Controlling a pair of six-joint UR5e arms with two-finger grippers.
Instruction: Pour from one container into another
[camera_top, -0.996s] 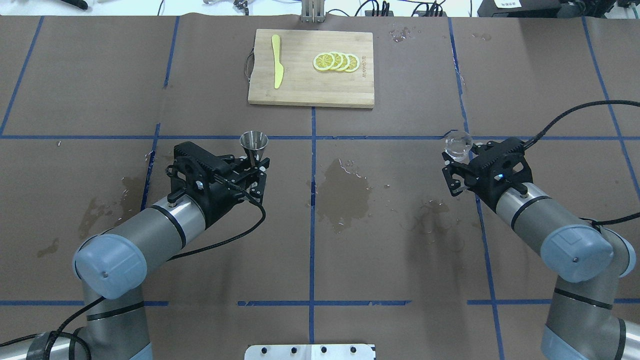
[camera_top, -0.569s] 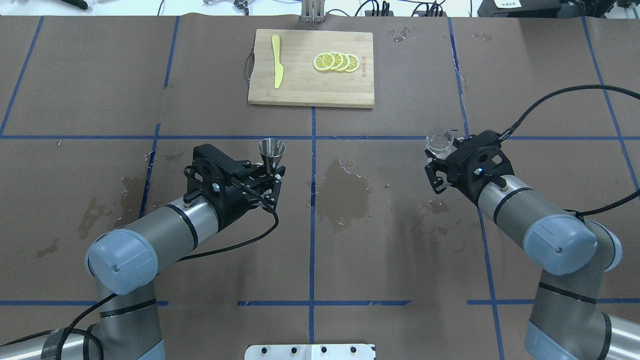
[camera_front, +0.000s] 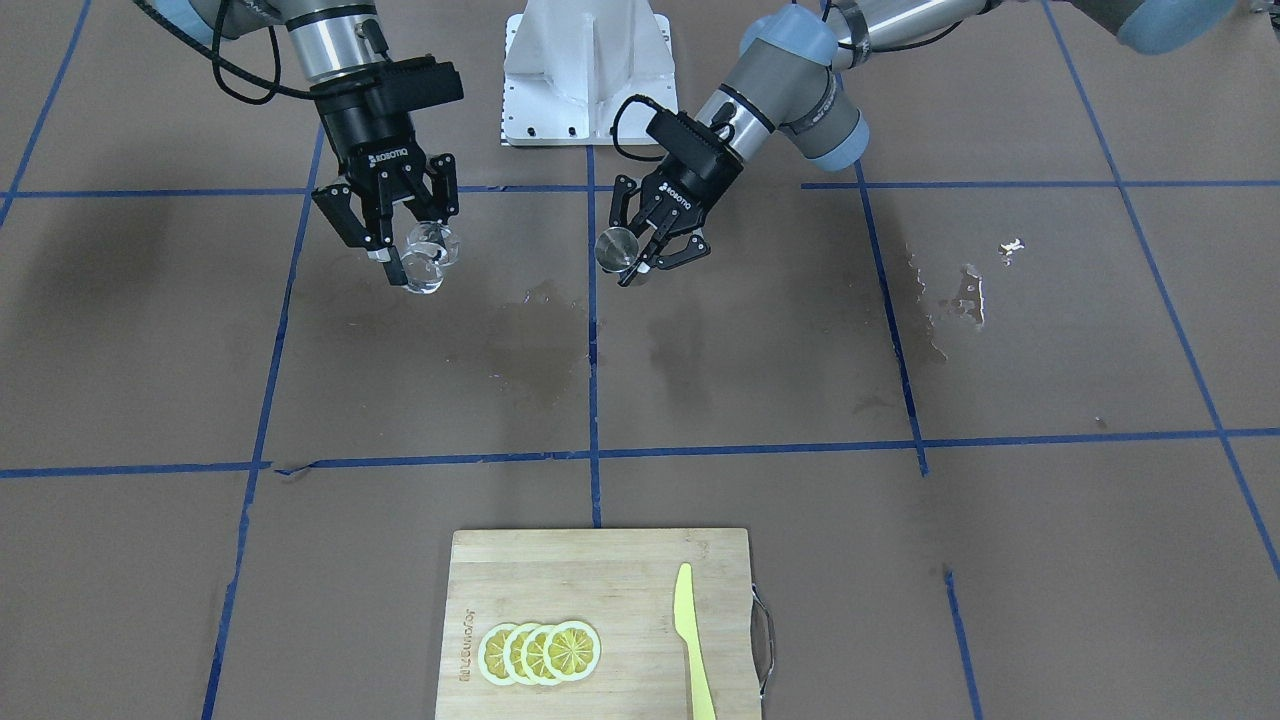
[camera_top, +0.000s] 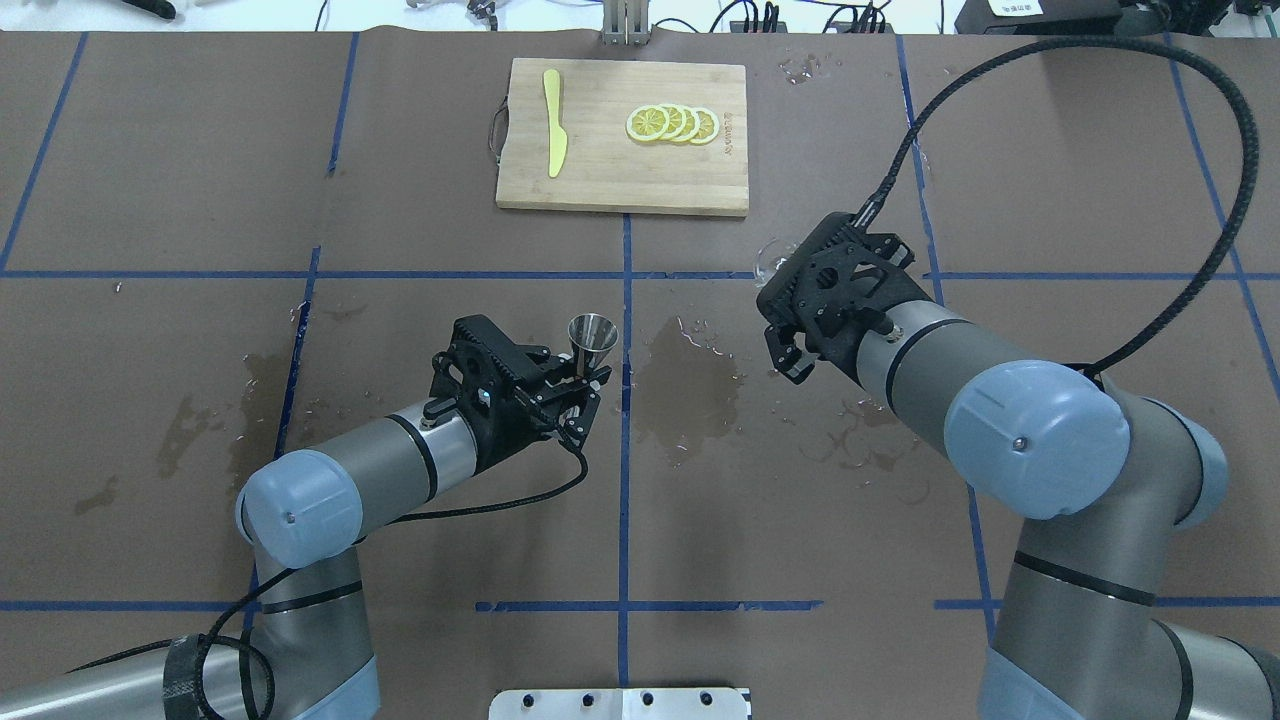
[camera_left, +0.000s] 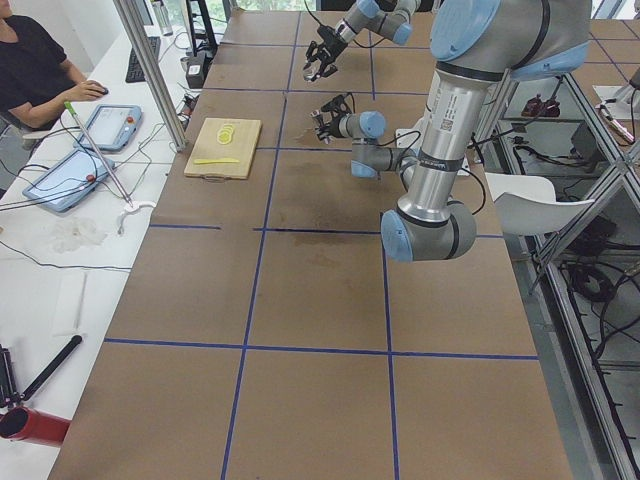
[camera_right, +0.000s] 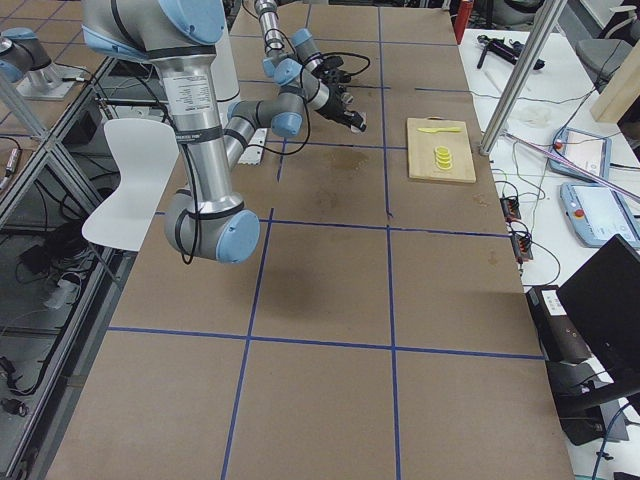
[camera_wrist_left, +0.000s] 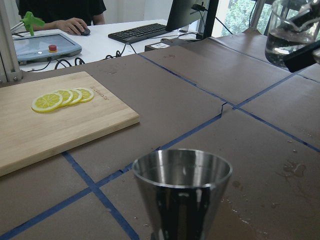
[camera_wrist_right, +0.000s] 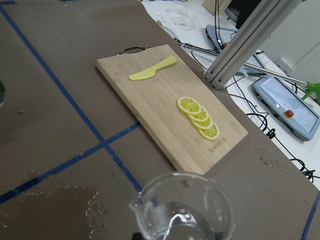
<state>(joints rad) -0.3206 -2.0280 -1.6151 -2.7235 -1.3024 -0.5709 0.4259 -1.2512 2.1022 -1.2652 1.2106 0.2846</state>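
My left gripper (camera_top: 588, 382) is shut on the stem of a small steel cone cup (camera_top: 592, 338), held upright just left of the table's centre line. From the front the left gripper (camera_front: 640, 258) and steel cup (camera_front: 617, 247) show clearly. The left wrist view shows the cup's (camera_wrist_left: 182, 192) mouth open and dry-looking. My right gripper (camera_front: 412, 255) is shut on a clear glass pitcher (camera_front: 427, 262) holding water, raised over the table. From overhead the pitcher (camera_top: 770, 262) is mostly hidden by the right wrist. The right wrist view looks down into the pitcher (camera_wrist_right: 182, 210).
At the far middle lies a wooden cutting board (camera_top: 620, 185) with lemon slices (camera_top: 672, 123) and a yellow plastic knife (camera_top: 553, 135). Wet patches (camera_top: 690, 385) darken the brown paper between the grippers and at the left. Operators' tablets and cables lie beyond the far edge.
Both arms have swung inward toward the table's centre line. The steel cup moved right and nearer the robot; the pitcher moved left and now hides under the right wrist.
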